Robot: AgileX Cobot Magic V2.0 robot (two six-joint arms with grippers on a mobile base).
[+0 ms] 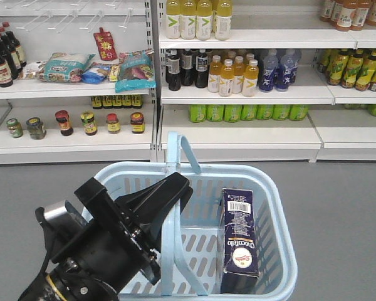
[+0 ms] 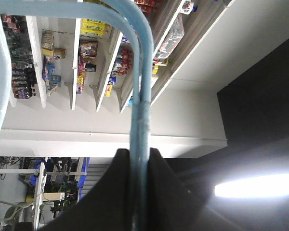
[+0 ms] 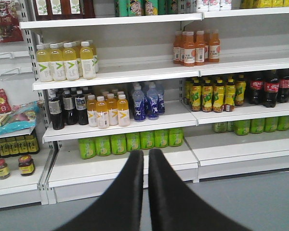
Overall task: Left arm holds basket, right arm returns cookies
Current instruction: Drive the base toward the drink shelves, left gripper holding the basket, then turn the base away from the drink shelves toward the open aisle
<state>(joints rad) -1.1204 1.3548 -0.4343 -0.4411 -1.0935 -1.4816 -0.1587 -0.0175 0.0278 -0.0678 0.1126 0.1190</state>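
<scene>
Two arms, one box; front view: left gripper (image 1: 175,186) clamps the handle (image 1: 170,251) of the basket (image 1: 282,251), cookies (image 1: 241,241) inside, to its right, long axis tilting toward the far rim; left wrist view: jaws pinch the handle tight; right wrist view: right gripper (image 3: 146,161), fingers together and empty, faces shelves (image 3: 115,131); box unseen, judged below it.

Box lettering: the tall dark navy cardboard cookie box (image 1: 240,241) is showing "Chocofello" in white, running sideways.
Box sticker: a white barcode sticker (image 1: 239,205) is sitting near the box's top, digits too small to read.
Box logo: a round white badge (image 1: 240,256) is carrying red script, unreadable.
Bottle mark: pale yellow drink bottles (image 3: 67,61) on the white shelf (image 3: 111,78) are bearing a green chevron.
</scene>
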